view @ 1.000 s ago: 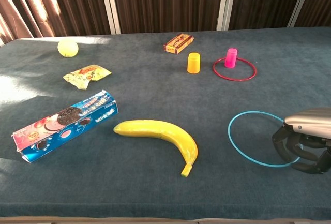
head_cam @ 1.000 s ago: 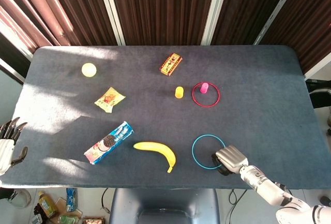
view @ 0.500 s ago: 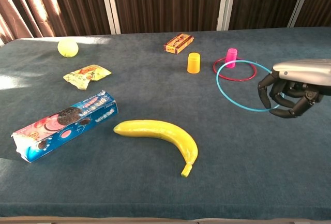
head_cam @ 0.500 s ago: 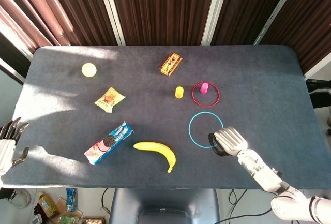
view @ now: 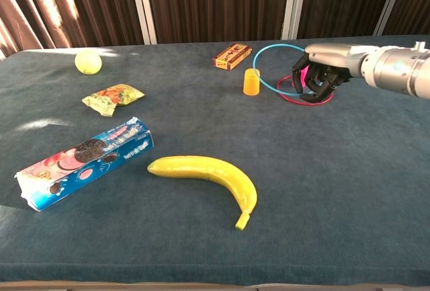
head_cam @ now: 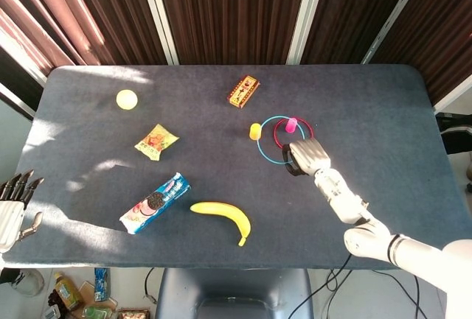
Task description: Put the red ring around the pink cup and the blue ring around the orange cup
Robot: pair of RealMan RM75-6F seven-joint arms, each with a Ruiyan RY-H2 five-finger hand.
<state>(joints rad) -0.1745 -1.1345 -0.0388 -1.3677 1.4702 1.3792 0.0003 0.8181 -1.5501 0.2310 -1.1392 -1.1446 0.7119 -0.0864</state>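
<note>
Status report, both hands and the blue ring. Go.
Right hand holds blue ring aloft near orange cup. Left hand open, off table edge. Red ring around pink cup. Nothing blocking the orange cup.

The head view looks straight down on the table (head_cam: 383, 113); the chest view faces across it, lower and nearer.

cup (head_cam: 255, 130) left of ringed cup (head_cam: 292, 124), banana (head_cam: 222, 214) in front

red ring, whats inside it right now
The pink cup stands inside the red ring, which lies flat on the table. The right hand, holding the blue ring, covers part of the red ring.
</note>
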